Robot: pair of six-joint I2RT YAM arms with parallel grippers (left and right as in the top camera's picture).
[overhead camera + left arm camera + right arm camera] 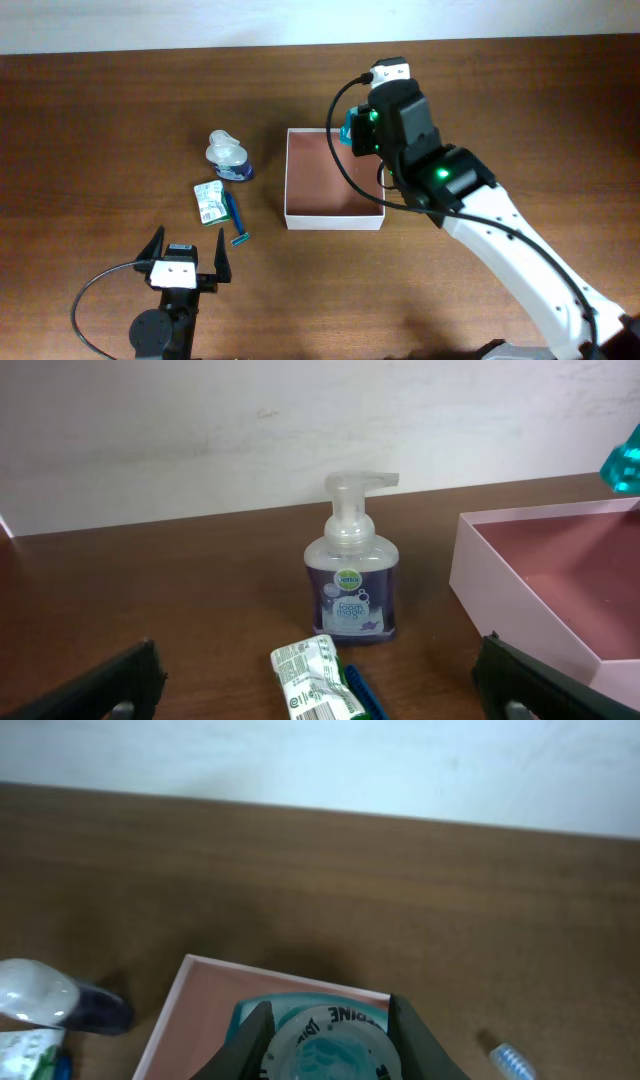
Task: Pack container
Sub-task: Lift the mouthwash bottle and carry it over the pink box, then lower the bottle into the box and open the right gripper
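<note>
The container [300, 215], a square shallow box with white walls and a reddish-brown inside, sits mid-table; it also shows in the left wrist view [520, 595] and in the right wrist view [185, 1015]. My right gripper [328, 1040] is shut on a teal glass bottle [330, 1055] by its white cap and holds it over the container's far edge; the bottle also shows in the overhead view [349, 131]. My left gripper [185, 258] is open and empty near the table's front, facing a clear soap pump bottle [352, 575].
The pump bottle [228, 158] stands left of the container. A green-white packet [209, 201] and a blue razor [236, 222] lie in front of it. A small clear ribbed object [512, 1060] lies right of the container.
</note>
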